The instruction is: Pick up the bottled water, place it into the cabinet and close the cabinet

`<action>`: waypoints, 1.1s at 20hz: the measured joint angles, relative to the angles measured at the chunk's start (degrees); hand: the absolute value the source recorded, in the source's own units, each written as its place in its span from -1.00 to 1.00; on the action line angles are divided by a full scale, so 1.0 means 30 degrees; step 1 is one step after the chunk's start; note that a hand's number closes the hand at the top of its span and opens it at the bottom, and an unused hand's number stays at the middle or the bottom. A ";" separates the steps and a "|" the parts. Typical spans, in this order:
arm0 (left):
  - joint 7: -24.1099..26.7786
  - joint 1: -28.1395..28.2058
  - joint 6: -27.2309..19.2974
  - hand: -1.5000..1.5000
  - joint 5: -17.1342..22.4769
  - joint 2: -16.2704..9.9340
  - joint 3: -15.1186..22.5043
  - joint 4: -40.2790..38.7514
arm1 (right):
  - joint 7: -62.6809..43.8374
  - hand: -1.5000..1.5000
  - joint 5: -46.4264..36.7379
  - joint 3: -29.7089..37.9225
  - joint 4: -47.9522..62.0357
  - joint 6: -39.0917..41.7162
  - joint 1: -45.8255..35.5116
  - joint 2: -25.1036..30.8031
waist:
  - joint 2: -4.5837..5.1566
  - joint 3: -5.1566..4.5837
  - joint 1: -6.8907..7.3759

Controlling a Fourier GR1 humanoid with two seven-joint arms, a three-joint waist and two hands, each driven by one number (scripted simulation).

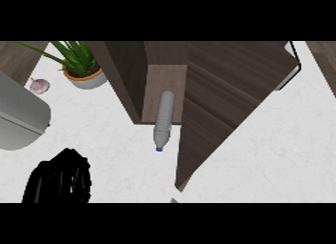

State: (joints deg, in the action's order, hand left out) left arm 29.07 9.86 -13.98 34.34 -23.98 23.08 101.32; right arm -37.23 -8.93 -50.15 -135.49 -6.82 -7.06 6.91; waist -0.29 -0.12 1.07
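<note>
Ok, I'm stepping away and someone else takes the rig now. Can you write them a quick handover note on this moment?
Left hand: low at the view's left, fingers curled, holding nothing I can see.
Right hand: not in view.
Bottled water: lying on its side on the cabinet shelf, blue cap toward the camera.
Cabinet door: open, swung out over the counter.
Done: bottle appears placed inside.
Left: close the door.
Potted plant and garlic sit to the left, clear of the door.
</note>
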 measured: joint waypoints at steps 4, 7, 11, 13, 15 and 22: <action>0.0214 0.0822 0.0924 1.00 0.0551 -0.0705 -0.0892 0.0211 | -0.0164 1.00 -0.1041 -0.0440 0.0174 -0.1058 -0.1985 0.0850 | 0.0004 -0.0015 0.0085; 0.0261 0.1358 0.1469 1.00 0.0906 -0.1245 -0.1530 0.0636 | -0.0165 1.00 -0.1004 -0.0499 0.0467 -0.2191 -0.3210 0.1223 | 0.0043 -0.0018 0.0249; 0.0373 0.1765 0.2051 1.00 0.1204 -0.1550 -0.2005 0.0722 | -0.0545 1.00 -0.0656 -0.0108 0.1080 -0.3691 -0.4729 0.1424 | 0.0105 -0.0033 0.0435; 0.0623 0.1954 0.2494 1.00 0.1284 -0.1711 -0.2243 0.0578 | -0.0662 1.00 -0.0312 0.0609 0.2116 -0.4271 -0.5657 0.0911 | 0.0147 -0.0032 0.0551; 0.0707 0.2262 0.2857 1.00 0.1432 -0.1877 -0.2433 0.0682 | -0.0480 1.00 0.0091 0.1418 0.4348 -0.4990 -0.7062 -0.0315 | 0.0181 -0.0026 0.0646; 0.0989 0.3605 0.4261 1.00 0.1987 -0.2643 -0.3506 0.1021 | 0.1396 1.00 0.4548 0.5890 1.0789 -0.4528 -1.0807 -0.1946 | 0.0233 0.0014 0.0579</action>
State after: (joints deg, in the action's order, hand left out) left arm 32.04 20.68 -1.19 40.30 -31.90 12.57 104.38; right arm -33.04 4.71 -32.48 -103.12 -20.40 -39.48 1.08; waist 0.41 -0.08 2.81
